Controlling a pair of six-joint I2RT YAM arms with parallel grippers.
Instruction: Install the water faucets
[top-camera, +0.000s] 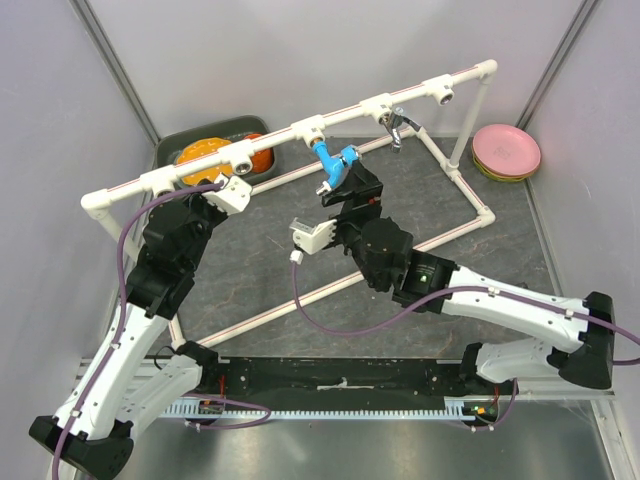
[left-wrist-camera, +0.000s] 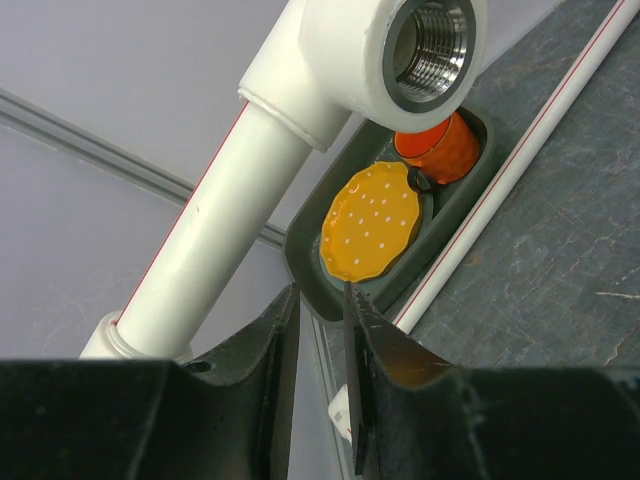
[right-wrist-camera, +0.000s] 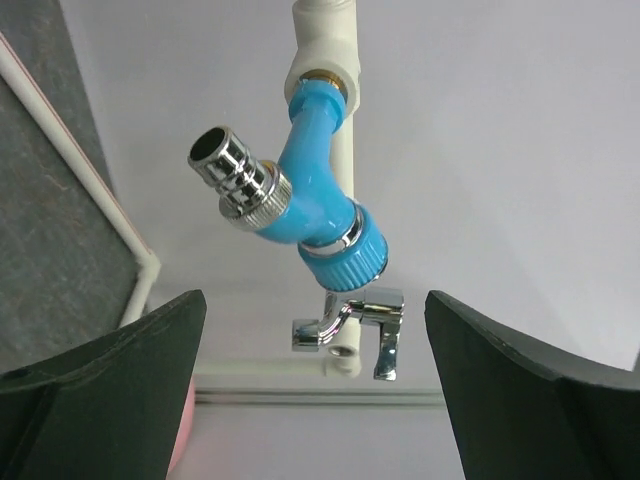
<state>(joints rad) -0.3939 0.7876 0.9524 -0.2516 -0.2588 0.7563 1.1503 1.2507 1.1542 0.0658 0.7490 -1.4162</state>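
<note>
The blue water faucet (top-camera: 335, 163) hangs from a white tee socket (top-camera: 310, 128) on the top pipe, its orange threaded end in the socket. In the right wrist view, this blue faucet (right-wrist-camera: 320, 200) shows a round knob and a chrome nozzle. The chrome faucet (top-camera: 397, 125) sits in the tee to its right and appears as the chrome faucet (right-wrist-camera: 360, 325) further back. My right gripper (top-camera: 350, 185) stands wide open just below the blue faucet, touching nothing; in its own view the right gripper (right-wrist-camera: 315, 300) is empty. My left gripper (top-camera: 228, 180) is beside an empty threaded tee socket (left-wrist-camera: 425, 50); its jaws (left-wrist-camera: 320, 300) are narrowly apart and empty.
A dark green tray (top-camera: 170, 150) at the back left holds an orange plate (top-camera: 200, 152) and an orange cup (top-camera: 258, 158). Pink plates (top-camera: 507, 150) are stacked at the back right. The pipe frame's base (top-camera: 480, 210) lies on the dark mat.
</note>
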